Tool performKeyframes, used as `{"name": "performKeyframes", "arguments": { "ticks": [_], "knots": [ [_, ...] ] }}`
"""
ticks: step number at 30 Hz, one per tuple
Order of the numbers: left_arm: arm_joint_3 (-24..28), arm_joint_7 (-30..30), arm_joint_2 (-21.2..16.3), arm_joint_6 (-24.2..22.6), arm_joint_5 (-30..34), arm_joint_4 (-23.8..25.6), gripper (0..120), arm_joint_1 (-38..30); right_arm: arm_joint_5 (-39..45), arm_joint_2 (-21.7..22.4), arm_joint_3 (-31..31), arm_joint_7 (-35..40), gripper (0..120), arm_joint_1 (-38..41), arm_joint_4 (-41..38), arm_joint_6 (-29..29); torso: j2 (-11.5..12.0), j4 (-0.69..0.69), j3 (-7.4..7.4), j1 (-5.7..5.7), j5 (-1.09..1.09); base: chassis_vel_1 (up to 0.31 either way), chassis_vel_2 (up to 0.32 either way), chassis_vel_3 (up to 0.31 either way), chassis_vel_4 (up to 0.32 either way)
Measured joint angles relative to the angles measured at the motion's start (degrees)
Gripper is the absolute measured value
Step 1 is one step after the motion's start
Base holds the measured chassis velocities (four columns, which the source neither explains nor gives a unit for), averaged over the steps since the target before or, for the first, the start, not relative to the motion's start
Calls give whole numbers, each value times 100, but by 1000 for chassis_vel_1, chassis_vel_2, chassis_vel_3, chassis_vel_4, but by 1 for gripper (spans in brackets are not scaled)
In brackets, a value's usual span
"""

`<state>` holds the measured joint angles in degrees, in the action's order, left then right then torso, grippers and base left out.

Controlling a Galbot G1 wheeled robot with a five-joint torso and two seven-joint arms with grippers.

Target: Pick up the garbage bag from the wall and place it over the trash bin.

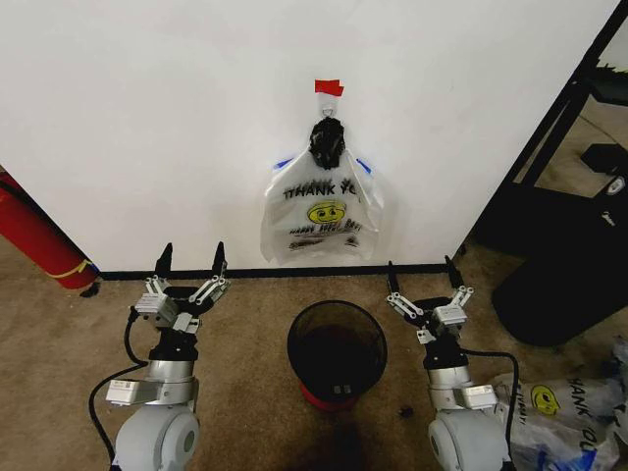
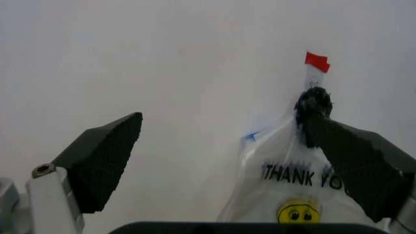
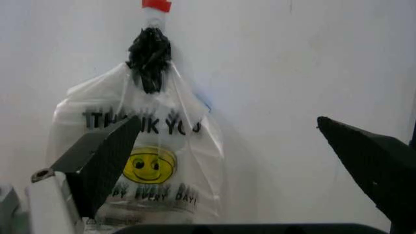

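The garbage bag hangs on the white wall under a red tape strip, its top bunched in black. It is white with "THANK YOU" print and a yellow smiley, also seen as the garbage bag and the garbage bag in the wrist views. The trash bin, black mesh with a red base, stands on the carpet below it. My left gripper is open, left of the bin. My right gripper is open, right of the bin. Both point at the wall and hold nothing.
A red cylinder leans at the far left by the baseboard. A black rack and dark base stand at the right. More printed bags lie on the floor at the lower right.
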<state>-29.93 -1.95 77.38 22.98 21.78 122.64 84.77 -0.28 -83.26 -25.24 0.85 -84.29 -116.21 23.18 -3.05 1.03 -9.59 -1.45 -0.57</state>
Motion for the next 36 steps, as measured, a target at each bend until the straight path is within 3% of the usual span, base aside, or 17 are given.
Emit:
{"name": "performKeyframes", "arguments": {
  "ticks": [4, 7, 15, 16, 28, 33, 36],
  "knots": [
    [37, 0, 19, -2, -17, -30, 100, -16, 208, 23, 76, -33, 100, 64, 60, -91, 0, 1, 0, 0, 0, 0, 0, 0, 0],
    [68, 0, 48, 6, -68, -54, 100, -12, 954, 70, 412, -196, 100, 409, 353, -146, 0, 2, 0, 0, -1, 0, 0, 0, 0],
    [78, -1, 68, 15, -300, -35, 100, 94, 2900, -286, 1437, -994, 100, 2184, 1844, 38, 0, -5, -1, -1, 1, 0, 0, 0, 0],
    [52, 0, 60, 15, -303, -18, 100, 110, 3058, -374, 1488, -1076, 100, 2372, 2017, 68, 0, 0, -1, -1, -2, 0, 0, 0, 0],
    [-197, 29, -25, 53, -270, 22, 100, 178, 4149, -840, 1561, -1751, 97, 3963, 3615, 106, 0, 1, -1, -1, -1, 0, 0, 0, 0],
    [-178, 32, -29, 53, -276, -11, 100, 136, 4760, -886, 1474, -1813, 79, 4496, 4095, -36, 0, 1, 0, -1, -1, 0, 0, 0, 0],
    [-197, 41, -57, 44, -275, -32, 100, 109, 4808, -886, 1431, -1803, 77, 4623, 4217, -84, 0, 1, 0, -1, -1, 0, 0, 0, 0]
  ]
}}
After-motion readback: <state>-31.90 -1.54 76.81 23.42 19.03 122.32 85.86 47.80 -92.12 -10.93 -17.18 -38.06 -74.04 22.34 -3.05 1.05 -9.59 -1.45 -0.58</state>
